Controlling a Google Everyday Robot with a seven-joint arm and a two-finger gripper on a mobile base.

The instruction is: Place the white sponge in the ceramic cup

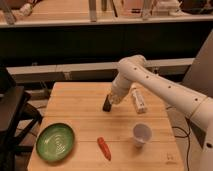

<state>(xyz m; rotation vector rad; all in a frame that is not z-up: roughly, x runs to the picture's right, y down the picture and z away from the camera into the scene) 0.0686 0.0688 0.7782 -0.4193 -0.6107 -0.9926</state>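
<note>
The ceramic cup point(142, 134) is a small plain white tapered cup standing upright on the wooden table point(80, 107), near its front right. A white oblong block that looks like the white sponge point(139, 101) lies on the table behind the cup, just right of my arm. My gripper point(107, 104) is white and points down at the middle of the table, over the wood. It is to the left of the sponge and apart from it, and behind and left of the cup.
A green plate point(55, 142) sits at the table's front left. A red-orange vegetable point(104, 148) lies at the front middle, left of the cup. A dark chair or cart point(12, 112) stands off the left edge. A ledge point(75, 70) runs behind the table.
</note>
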